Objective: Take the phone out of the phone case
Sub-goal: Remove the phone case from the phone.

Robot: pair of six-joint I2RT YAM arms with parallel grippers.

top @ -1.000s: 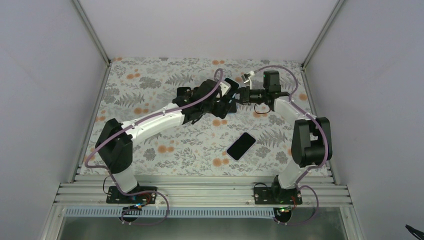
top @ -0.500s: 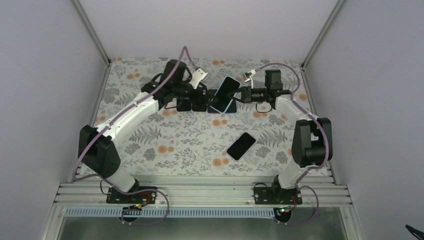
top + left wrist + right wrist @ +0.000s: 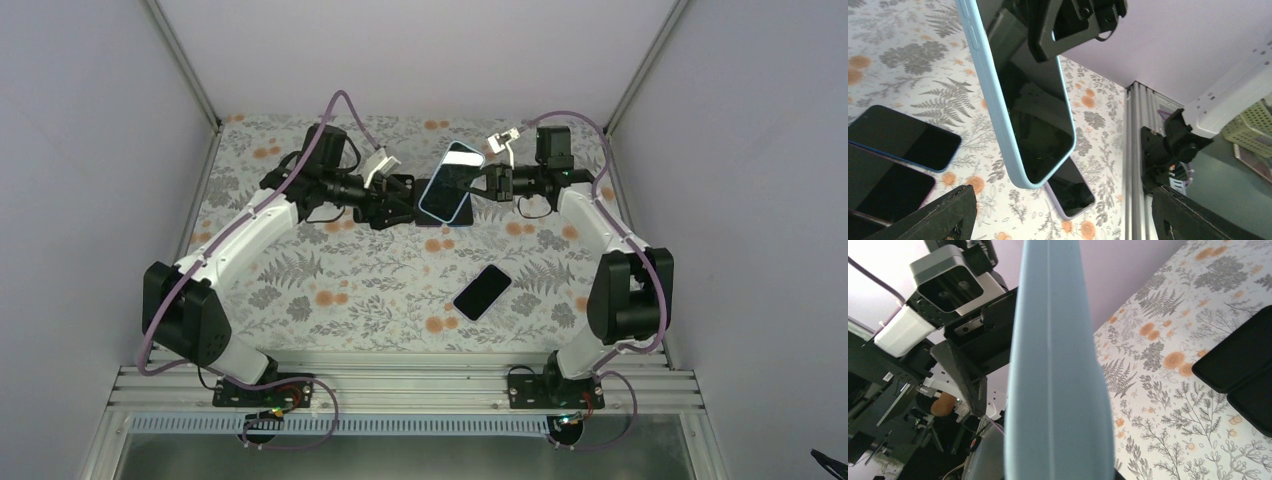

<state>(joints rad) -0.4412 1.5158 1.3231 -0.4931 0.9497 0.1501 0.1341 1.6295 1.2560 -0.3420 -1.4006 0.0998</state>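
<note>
A phone (image 3: 450, 180) with a dark screen sits in a light-blue phone case (image 3: 993, 100) and hangs tilted above the back of the table. My right gripper (image 3: 487, 183) is shut on its right end. In the right wrist view the case's edge (image 3: 1055, 380) fills the middle and hides my fingers. My left gripper (image 3: 408, 198) stands open just left of the phone. In the left wrist view its fingertips (image 3: 950, 212) are spread wide, and the phone's lower end hangs ahead of them, untouched.
A dark phone in a lavender case (image 3: 482, 291) lies flat at the table's middle right, also visible as the lavender-cased phone (image 3: 1073, 190). Two more dark phones (image 3: 903, 137) lie on the floral cloth below the held one. A metal rail (image 3: 1135, 150) edges the table.
My left arm has drawn back to the left, away from the phone, uncovering it. My right gripper has raised the cased phone a little and kept its hold.
</note>
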